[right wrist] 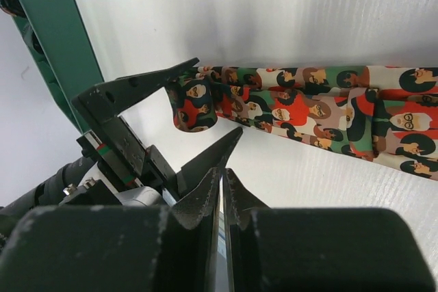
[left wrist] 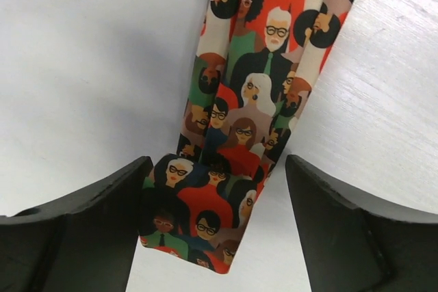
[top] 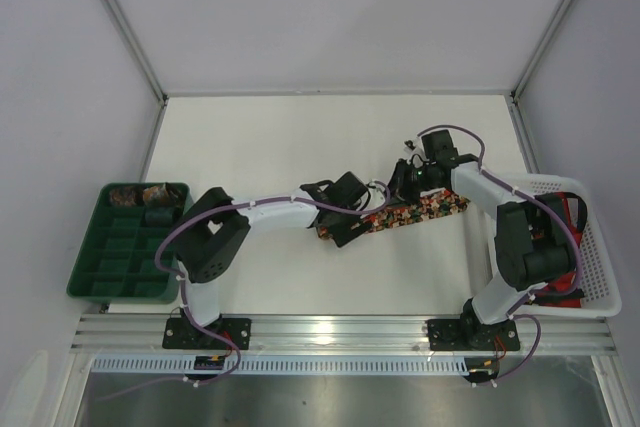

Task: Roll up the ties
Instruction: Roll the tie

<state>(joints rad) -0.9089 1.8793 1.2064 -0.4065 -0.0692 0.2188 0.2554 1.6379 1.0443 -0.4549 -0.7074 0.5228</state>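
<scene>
From above, one necktie (top: 420, 210) lies flat across the middle of the worktop (top: 300, 137), running from near the left pincer (top: 335, 227) out toward the right arm. The left pincer sits over the tie's left end. The right pincer (top: 402, 185) hangs just behind the tie's middle stretch. A green compartment tray (top: 90, 277) stands at the left edge, with two patterned rolls (top: 140, 195) in its back compartments. A white mesh basket (top: 600, 277) stands at the right, with red and black items inside.

The left wrist camera shows the tie's print closely: small cartoon people in glasses, in red, green, cream and black. The left pincer is spread wide, one finger (left wrist: 82, 237) on each side of the tie's narrow end. The left-hand finger just overlaps the fabric edge, while the other stands clear of it.

In the right wrist view, the right pincer (right wrist: 222, 186) has its fingers pressed together, holding nothing I can make out. Beyond it the tie's end is curled into a small roll (right wrist: 195, 111) that sits between the left pincer's spread fingers – the rest of the tie stretches flat to the right.
</scene>
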